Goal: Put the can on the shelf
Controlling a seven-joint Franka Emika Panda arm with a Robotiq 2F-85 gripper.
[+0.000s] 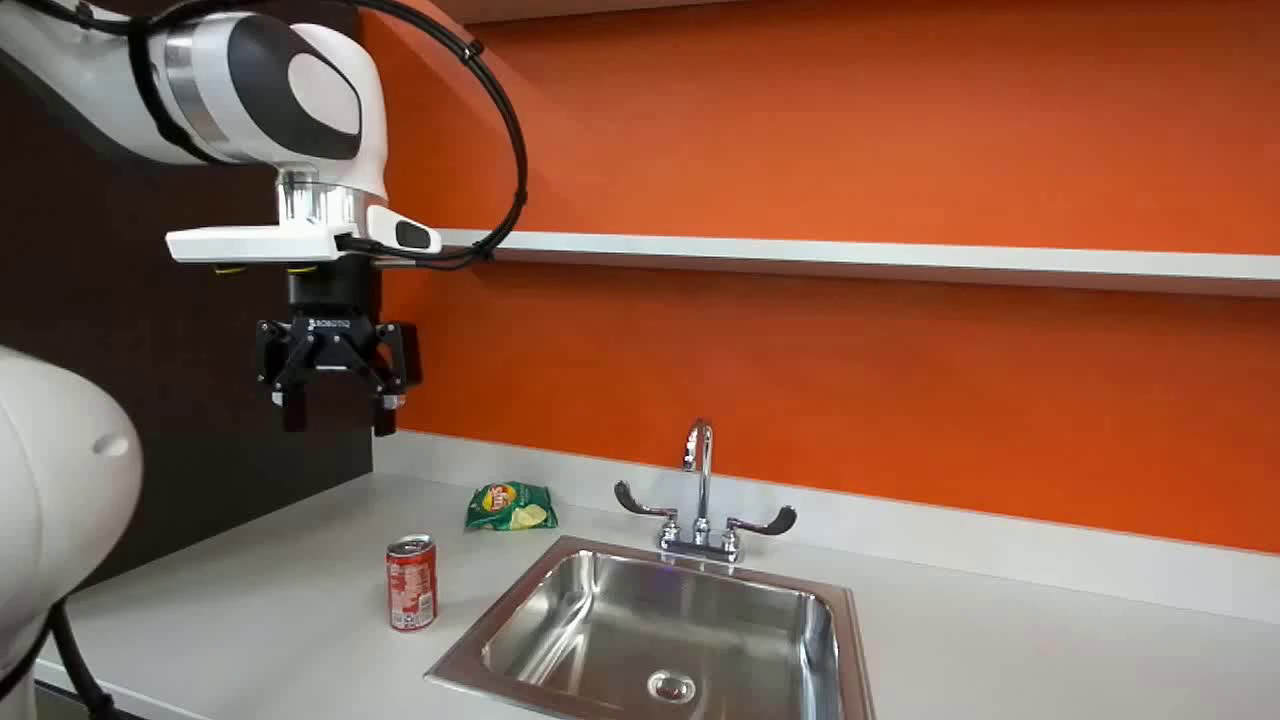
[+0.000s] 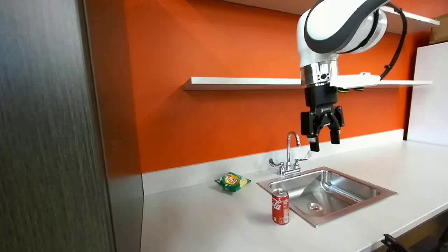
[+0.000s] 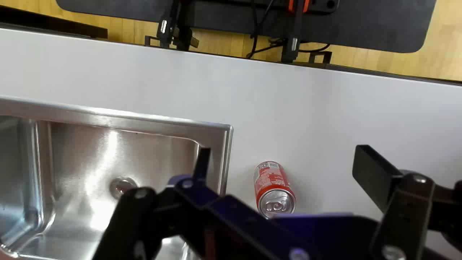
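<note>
Closest in the wrist view is your pincer [image 3: 282, 160], black and angular, spread wide with nothing in its grip; both exterior views show it well above the desk [image 1: 250, 590]. The can [image 2: 280, 209] stands upright on that desk, just beside the sink [image 1: 513, 603], so by my reading you have nothing of the task done yet: reaching down, gripping, lifting and setting it on the shelf [image 1: 850, 252] are all left. The can is a smooth cylinder, red with white markings and a silver top. The sink looks like brushed steel with rounded inner corners; the shelf runs as a long, thin white plank along the flat orange wall [image 1: 850, 400]. The chip bag [image 1: 512, 507] is crinkled and green.
</note>
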